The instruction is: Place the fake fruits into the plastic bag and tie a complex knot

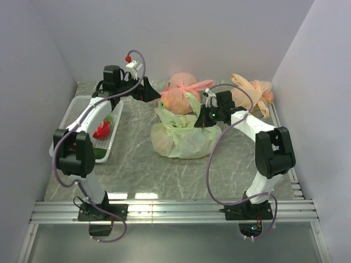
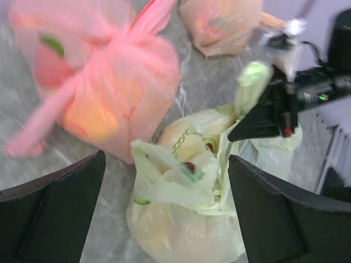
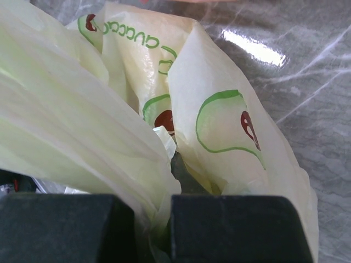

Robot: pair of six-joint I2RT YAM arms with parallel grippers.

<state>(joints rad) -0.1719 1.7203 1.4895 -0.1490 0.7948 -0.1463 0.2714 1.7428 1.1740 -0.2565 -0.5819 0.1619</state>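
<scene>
**R claw pinching bag film, L claw wide: knot step**

R gripper (image 3: 152,213): clenched on a fold of the plastic bag (image 1: 184,139), thin film nipped btwn both fingers near the top.
Bag sits mid-table, bulging. Handles are bunched on top. Knot (image 2: 184,172) looks loose; can't tell if done.
L gripper (image 1: 148,89): released, jaws wide, nothing held. It's beside pink bag (image 1: 184,90) and aimed at green bag's top.
Orange-tan bag (image 1: 252,90) is at back R.
Red fruit (image 1: 102,130) lies on tray (image 1: 71,112), well apart from bag.

Doing it well, IMO:
- R holds its tail taut & low.
- L takes the free tail close to the twist, not the body film.
- Pull ends apart slowly, since thin film tears.
</scene>
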